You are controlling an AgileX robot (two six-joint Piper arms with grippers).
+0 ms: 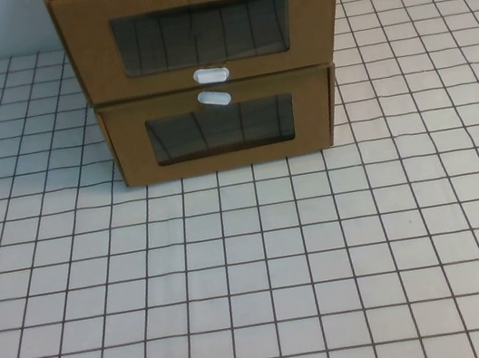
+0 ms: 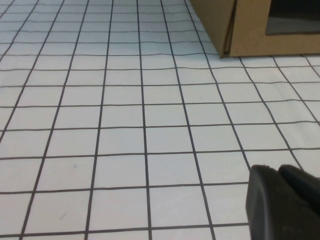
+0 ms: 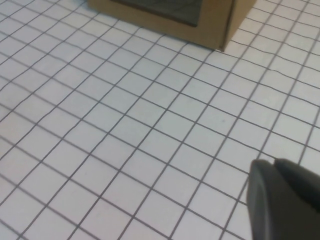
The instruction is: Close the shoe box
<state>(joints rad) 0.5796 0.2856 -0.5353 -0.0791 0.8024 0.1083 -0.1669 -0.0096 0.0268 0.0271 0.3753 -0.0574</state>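
The shoe box [image 1: 199,28] sits at the top middle of the high view, at the far end of the table [image 1: 263,267]. It is brown cardboard with a dark see-through window [image 1: 201,34] in its front. A small white pull tab [image 1: 211,75] sits at the bottom edge of that front. The shoe box rests right on top of a second cardboard drawer [image 1: 220,127]. That one has its own window [image 1: 221,129] and its own white tab [image 1: 214,99], but there the tab is above the window. The two tabs are very close, one just over the other. The front of the shoe box looks wider than the front below it and sticks out past it on both sides. The table is covered with a white cloth with thin dark lines that make squares. The left gripper [image 2: 282,202] shows only as a dark bit in the lower right corner of the left wrist view. It is above the cloth and well apart from the boxes, with a corner of the lower drawer in the upper right of that view. I cannot tell if it is open or closed. The right gripper [image 3: 282,197] is also a dark bit in the lower right corner of its own view, well apart from the cardboard at the top. I cannot tell if that one is open or closed either.
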